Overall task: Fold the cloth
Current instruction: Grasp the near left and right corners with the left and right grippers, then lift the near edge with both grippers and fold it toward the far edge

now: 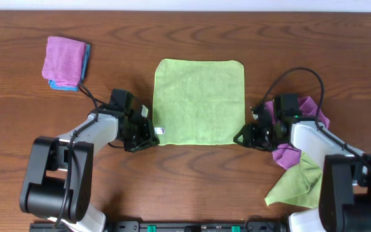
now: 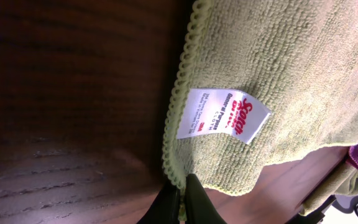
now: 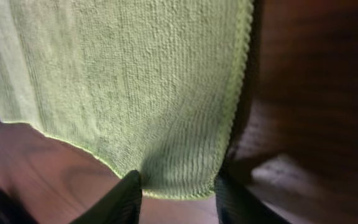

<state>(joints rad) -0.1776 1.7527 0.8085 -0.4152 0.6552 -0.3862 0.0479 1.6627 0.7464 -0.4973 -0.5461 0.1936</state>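
Note:
A lime green cloth [image 1: 200,101] lies flat and square in the middle of the table. My left gripper [image 1: 151,136] is at its near left corner and is shut on the cloth's edge [image 2: 178,168], just below the white label [image 2: 222,115]. My right gripper [image 1: 241,136] is at the near right corner. Its fingers [image 3: 178,193] are open and straddle the cloth's corner [image 3: 185,177], which lies between them.
A folded pink cloth on a blue one [image 1: 66,62] sits at the far left. A crumpled purple cloth [image 1: 290,153] and another green cloth [image 1: 299,183] lie by my right arm near the front right.

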